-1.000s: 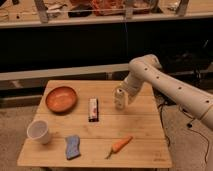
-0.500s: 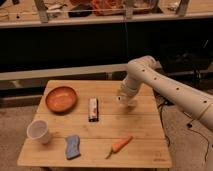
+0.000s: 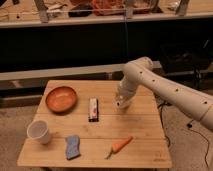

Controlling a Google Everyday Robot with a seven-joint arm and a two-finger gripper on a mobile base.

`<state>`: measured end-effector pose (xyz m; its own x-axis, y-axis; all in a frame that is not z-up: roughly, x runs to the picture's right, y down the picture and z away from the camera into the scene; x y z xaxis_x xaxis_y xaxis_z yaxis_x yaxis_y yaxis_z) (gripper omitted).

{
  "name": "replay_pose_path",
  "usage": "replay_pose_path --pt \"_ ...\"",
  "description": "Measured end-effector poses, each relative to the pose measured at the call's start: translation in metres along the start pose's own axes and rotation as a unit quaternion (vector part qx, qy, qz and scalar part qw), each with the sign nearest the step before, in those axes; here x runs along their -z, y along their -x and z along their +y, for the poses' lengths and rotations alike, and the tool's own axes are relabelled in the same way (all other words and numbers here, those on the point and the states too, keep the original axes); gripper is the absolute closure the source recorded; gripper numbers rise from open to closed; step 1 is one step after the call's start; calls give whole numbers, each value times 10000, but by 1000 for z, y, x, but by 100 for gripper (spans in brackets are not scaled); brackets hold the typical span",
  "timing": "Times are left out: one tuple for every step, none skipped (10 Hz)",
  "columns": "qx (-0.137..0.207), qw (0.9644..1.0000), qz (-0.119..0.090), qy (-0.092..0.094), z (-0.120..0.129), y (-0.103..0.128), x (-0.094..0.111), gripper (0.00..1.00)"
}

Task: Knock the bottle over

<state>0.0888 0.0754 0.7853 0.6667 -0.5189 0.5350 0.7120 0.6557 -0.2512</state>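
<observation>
gripper [image 3: 121, 104] low over the wooden table [image 3: 140, 131], finger state cannot be told | bottle [image 3: 124, 101] at the gripper, right of the snack bar [image 3: 93, 109] | bowl [image 3: 61, 98] left of bar | cup [image 3: 38, 131], sponge [image 3: 72, 147], carrot [image 3: 120, 145] nearer the front edge

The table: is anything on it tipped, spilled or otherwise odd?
Nothing looks spilled or damaged. The white cup stands upright; bowl, sponge and carrot lie apart. The bottle is mostly hidden by the end effector at the table's right rear, so I cannot judge it.
</observation>
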Motion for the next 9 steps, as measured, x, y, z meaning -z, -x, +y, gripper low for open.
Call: replay_pose_path --pt "15 10000 5 3 2 2 1 97" --pt "96 10000 -8 0 -2 5 -1 97" --pt "219 9998 -22 2 -10 14 -3 97" --pt "279 9996 -21 4 -10 21 -3 97" --pt "337 9994 -22 9 -10 26 -4 97" --pt "414 9991 -27 9 -11 35 -5 97" --pt "475 9989 -32 13 -13 40 -5 97" --pt "519 9986 -43 12 -17 43 -6 97" --pt "560 9984 -42 10 -19 46 -6 97"
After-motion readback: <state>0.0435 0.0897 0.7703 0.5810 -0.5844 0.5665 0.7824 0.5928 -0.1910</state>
